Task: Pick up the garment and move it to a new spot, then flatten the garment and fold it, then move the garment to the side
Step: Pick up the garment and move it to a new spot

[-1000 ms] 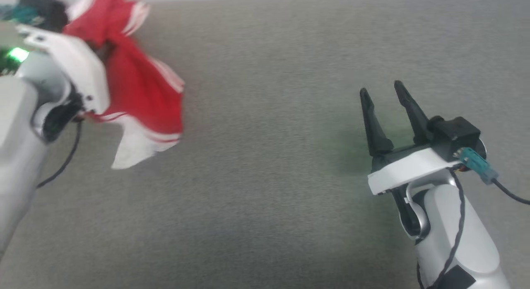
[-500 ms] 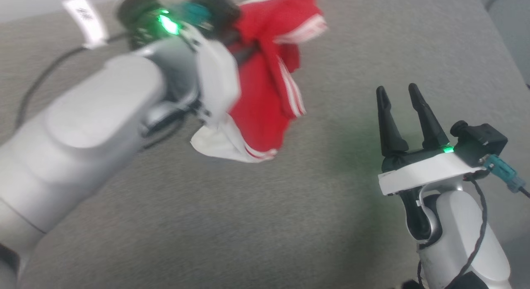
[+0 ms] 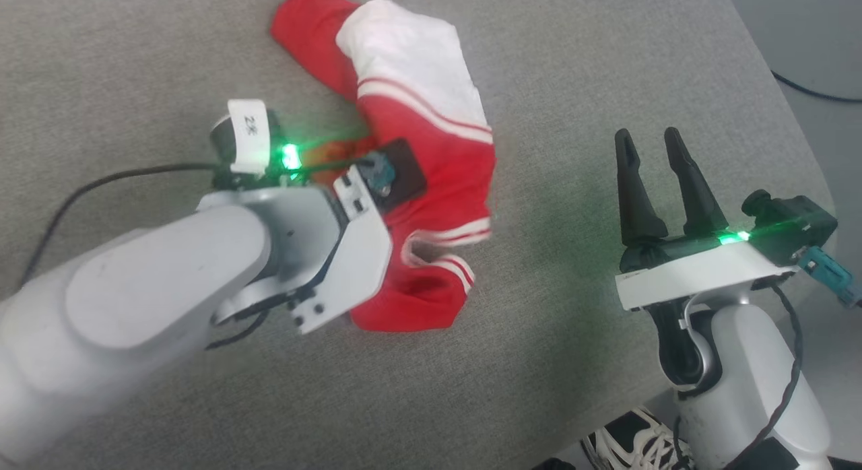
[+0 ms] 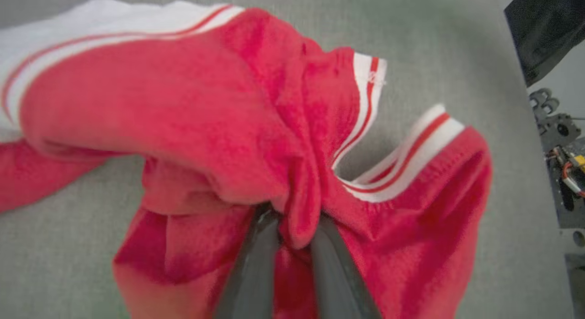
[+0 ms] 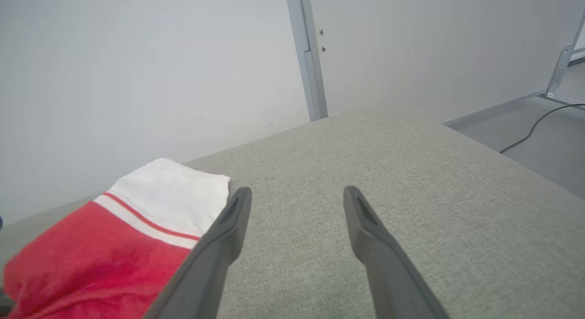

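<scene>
We are keeping our left jaws pinched nearly shut on a fold of the red shirt [image 3: 431, 143] beside its striped trim [image 4: 402, 150], steering where it lands. Earlier it was dangling midair; now it is lying crumpled on the grey tabletop [image 3: 606, 52], probably fully down. Our right jaws are waiting wide, empty.

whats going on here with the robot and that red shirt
A two-armed robot is handling the garment, a red shirt with white sleeves that lies crumpled on a grey padded surface. Its left gripper is shut on a bunched fold of red fabric near the striped trim. The right gripper hovers open off to the right, apart from the garment and holding nothing. The garment has not been flattened or folded yet.
</scene>
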Motion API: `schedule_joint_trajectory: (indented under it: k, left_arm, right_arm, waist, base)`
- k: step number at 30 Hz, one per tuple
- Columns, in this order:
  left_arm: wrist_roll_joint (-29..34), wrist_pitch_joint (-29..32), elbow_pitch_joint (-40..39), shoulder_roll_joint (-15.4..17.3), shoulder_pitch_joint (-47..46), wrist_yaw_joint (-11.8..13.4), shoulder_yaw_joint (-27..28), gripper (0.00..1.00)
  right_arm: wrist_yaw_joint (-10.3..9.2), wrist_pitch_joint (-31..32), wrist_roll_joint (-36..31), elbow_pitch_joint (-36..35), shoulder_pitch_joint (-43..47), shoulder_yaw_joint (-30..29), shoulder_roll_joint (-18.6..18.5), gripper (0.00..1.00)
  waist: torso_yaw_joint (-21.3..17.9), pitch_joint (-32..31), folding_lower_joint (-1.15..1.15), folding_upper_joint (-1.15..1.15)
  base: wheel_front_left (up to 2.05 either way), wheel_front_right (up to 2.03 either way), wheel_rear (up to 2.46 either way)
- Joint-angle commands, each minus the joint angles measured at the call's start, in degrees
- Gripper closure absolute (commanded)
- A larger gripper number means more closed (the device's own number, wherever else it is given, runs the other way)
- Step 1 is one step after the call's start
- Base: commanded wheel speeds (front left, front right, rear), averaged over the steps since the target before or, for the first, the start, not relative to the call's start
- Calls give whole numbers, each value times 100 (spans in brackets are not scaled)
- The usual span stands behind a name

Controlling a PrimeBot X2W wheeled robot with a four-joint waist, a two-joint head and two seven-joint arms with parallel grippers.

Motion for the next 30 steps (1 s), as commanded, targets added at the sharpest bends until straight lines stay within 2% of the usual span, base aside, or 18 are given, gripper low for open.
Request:
schedule_joint_trajectory:
  k: [1, 4, 10, 14, 15, 16, 17, 19, 23, 30]
  left_arm:
    - [115, 247, -92, 77, 138, 5, -8, 100]
    - [20, 379, 12, 145, 147, 5, -13, 100]
    - [210, 652, 502, 216, 315, 20, -70, 100]
    - [163, 573, 737, 278, 378, 34, -95, 100]
    - [140, 515, 770, 271, 381, 35, -94, 79]
    - [111, 411, 802, 267, 339, 39, -86, 49]
    - [105, 285, 843, 252, 282, 40, -73, 0]
    - [91, 159, 876, 229, 234, 40, -53, 0]
    - [-94, -572, 931, 26, 91, 32, -11, 0]
    - [-894, -2037, 1055, -332, 209, 10, -10, 0]
  right_arm:
    - [0, -7, 74, -31, -73, 48, 18, 0]
    - [0, -7, 175, -79, -91, 95, 18, 0]
    - [0, -7, 344, -134, -115, 192, 17, 0]
    - [0, -7, 327, -103, -104, 166, 18, 0]
    - [0, -7, 284, -90, -84, 130, 18, 0]
    - [0, -7, 246, -81, -74, 105, 18, 0]
    - [0, -7, 195, -72, -64, 86, 19, 0]
    - [0, -7, 137, -62, -60, 54, 20, 0]
    - [0, -7, -185, 0, -43, -52, 16, 0]
    - [1, -7, -848, 171, 73, -225, 11, 0]
  waist:
    - [-68, 75, 0, 0]
    - [-138, 178, 0, 0]
    - [-284, 388, 0, 0]
    - [-289, 388, 0, 0]
    - [-255, 354, 0, 0]
    - [-205, 312, 0, 0]
    - [-141, 259, 0, 0]
    - [-62, 195, 0, 0]
    - [334, -152, 0, 0]
    - [1133, -875, 0, 0]
  base:
    - [0, 0, 0]
    - [0, 0, 0]
    - [0, 0, 0]
    - [0, 0, 0]
    - [0, 0, 0]
    - [0, 0, 0]
    - [0, 0, 0]
    - [0, 0, 0]
    - [0, 0, 0]
    - [0, 0, 0]
